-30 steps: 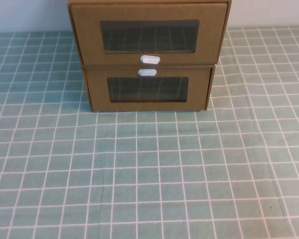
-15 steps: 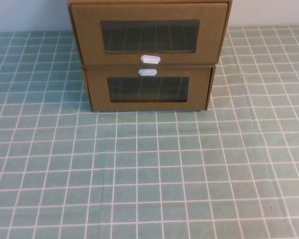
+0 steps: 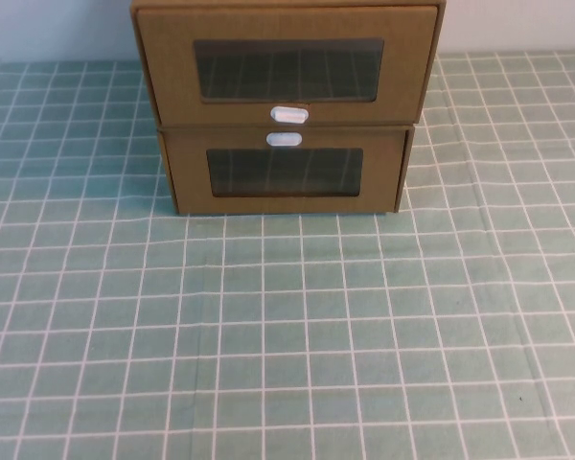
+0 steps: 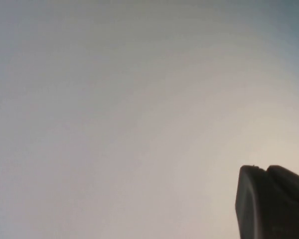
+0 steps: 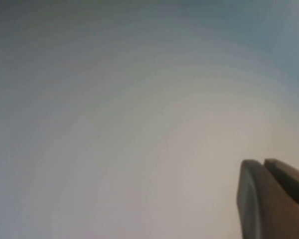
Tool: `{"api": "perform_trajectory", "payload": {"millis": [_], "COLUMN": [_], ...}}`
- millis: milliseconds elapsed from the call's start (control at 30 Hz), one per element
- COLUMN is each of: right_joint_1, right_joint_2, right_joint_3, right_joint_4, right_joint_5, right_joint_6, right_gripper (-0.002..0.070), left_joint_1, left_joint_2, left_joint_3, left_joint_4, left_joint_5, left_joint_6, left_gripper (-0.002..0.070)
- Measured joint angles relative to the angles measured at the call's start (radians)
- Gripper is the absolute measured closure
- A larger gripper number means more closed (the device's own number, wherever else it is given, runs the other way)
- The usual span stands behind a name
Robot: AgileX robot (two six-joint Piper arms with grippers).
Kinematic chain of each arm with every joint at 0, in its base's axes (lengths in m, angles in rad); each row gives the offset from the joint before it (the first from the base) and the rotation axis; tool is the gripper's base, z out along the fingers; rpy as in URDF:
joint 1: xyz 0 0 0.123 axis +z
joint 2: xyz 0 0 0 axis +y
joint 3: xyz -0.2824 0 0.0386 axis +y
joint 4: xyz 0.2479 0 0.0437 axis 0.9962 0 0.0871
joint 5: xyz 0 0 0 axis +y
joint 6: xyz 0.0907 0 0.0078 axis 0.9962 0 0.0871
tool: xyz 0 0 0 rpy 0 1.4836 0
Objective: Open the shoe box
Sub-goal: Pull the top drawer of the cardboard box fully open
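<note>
Brown cardboard is what we meet first: two shoe boxes stacked one on the other at the far middle of the table, their fronts turned toward us. The upper shoe box (image 3: pixel 287 67) sits squarely on the lower shoe box (image 3: pixel 286 172) and looks a little wider. Each front carries a dark see-through window, and through both we make out a faint grid of pale lines. A small white handle (image 3: pixel 288 115) sits at the bottom edge of the upper front. A second white handle (image 3: pixel 284 139) sits at the top edge of the lower front, so the two lie just above one another, close but apart. Both fronts lie flush with their boxes, so we read both as closed.

The boxes stand on a green tablecloth (image 3: pixel 287 335) ruled in white squares, which covers the whole table in the high view. Behind them rises a pale wall (image 3: pixel 48 29).

We find the left gripper (image 4: pixel 263 170) only in its own wrist view, as dark fingertips in one corner against a plain pale surface. The tips are pressed together with a thin seam between them, clenched on nothing. The right gripper (image 5: pixel 263 163) shows the same way in its wrist view, dark tips against a blank pale background, likewise clenched and holding nothing. Neither touches a box.
</note>
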Motion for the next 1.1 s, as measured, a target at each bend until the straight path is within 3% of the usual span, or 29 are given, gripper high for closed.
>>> {"api": "perform_trajectory", "payload": {"millis": [200,433,600,767,967,1100], "right_joint_1": [-0.002,-0.002,0.026,0.099,0.261,0.397], "right_joint_2": [0.283,0.446,0.517,0.62,0.778,0.883], "right_joint_3": [-0.196,-0.202,-0.205,-0.194,-0.188,-0.188], "right_joint_4": [-0.006,0.001,0.133,0.197,0.199,0.17], "right_joint_5": [0.389,0.434,0.434,0.448,0.491,0.494], "right_joint_6": [-0.017,-0.08,-0.086,-0.181,-0.52,-0.613], "right_gripper": [0.0689,0.0689,0.0689,0.0689,0.0689,0.0689], "left_joint_1": [0.0,0.0,0.0,-0.011,-0.04,-0.044], "left_joint_2": [0.235,0.434,0.588,0.791,1.042,1.208], "left_joint_3": [-0.116,-0.119,-0.135,-0.25,-0.47,-0.631], "left_joint_4": [0.004,-0.018,-0.033,-0.083,-0.432,-0.687], "left_joint_5": [0.25,0.273,0.317,0.42,0.529,0.653], "left_joint_6": [0.0,0.0,0.007,0.103,0.494,0.744], "left_gripper": [0.068,0.068,0.068,0.068,0.068,0.068]}}
